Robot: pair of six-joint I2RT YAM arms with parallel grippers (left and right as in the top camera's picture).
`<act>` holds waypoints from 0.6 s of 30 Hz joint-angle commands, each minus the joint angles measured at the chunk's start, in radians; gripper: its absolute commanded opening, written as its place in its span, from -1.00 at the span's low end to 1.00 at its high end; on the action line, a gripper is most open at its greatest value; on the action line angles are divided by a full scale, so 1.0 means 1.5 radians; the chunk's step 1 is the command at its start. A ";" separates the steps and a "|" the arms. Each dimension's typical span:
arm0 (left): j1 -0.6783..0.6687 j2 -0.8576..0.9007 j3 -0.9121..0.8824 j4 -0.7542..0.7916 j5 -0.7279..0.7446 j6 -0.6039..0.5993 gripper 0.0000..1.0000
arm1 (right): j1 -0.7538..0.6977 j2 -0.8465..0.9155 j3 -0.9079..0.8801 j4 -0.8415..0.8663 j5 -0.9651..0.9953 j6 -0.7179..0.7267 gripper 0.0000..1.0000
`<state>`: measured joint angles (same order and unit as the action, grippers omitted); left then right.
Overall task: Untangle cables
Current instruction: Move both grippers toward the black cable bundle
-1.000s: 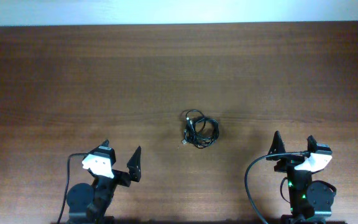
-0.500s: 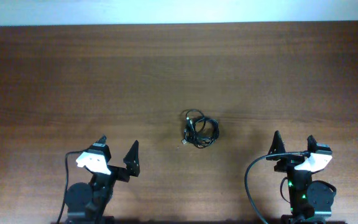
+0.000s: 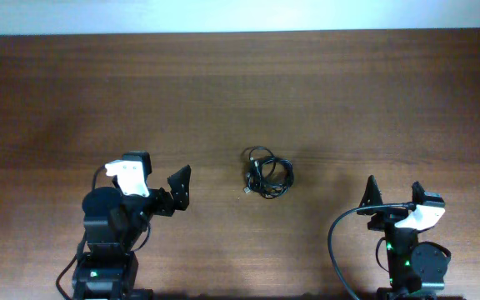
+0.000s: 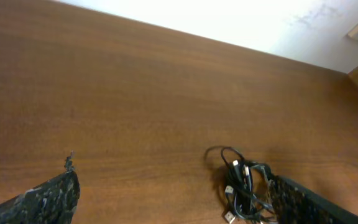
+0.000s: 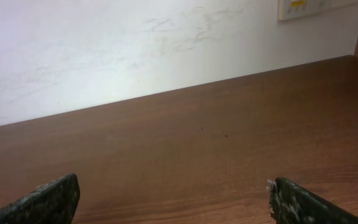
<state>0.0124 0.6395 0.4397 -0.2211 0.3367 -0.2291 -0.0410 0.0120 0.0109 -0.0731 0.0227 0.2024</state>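
Note:
The cables (image 3: 267, 174) are thin black cords bunched in a small knot with small plug ends, lying on the wooden table near its middle. They also show in the left wrist view (image 4: 244, 188), at the lower right, partly behind my right finger. My left gripper (image 3: 162, 187) is open and empty, to the left of the knot and apart from it. My right gripper (image 3: 392, 193) is open and empty at the front right, well clear of the cables. The right wrist view shows only bare table between its fingers (image 5: 173, 199).
The brown wooden table (image 3: 240, 92) ends at a white wall along the back. A thicker black arm cable (image 3: 337, 242) loops beside the right arm base. A wall plate (image 5: 306, 7) shows on the wall in the right wrist view.
My left arm has moved forward and up the table toward the knot, its gripper turning toward the cables. The right arm and the cables have not moved.

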 commanded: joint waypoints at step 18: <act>-0.116 0.274 0.179 -0.195 0.063 -0.346 0.99 | 0.005 -0.004 -0.004 -0.004 0.008 -0.005 0.97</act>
<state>-0.1570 1.0016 0.6979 -0.4957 0.4068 -0.7052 -0.0410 0.0120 0.0109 -0.0731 0.0231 0.2024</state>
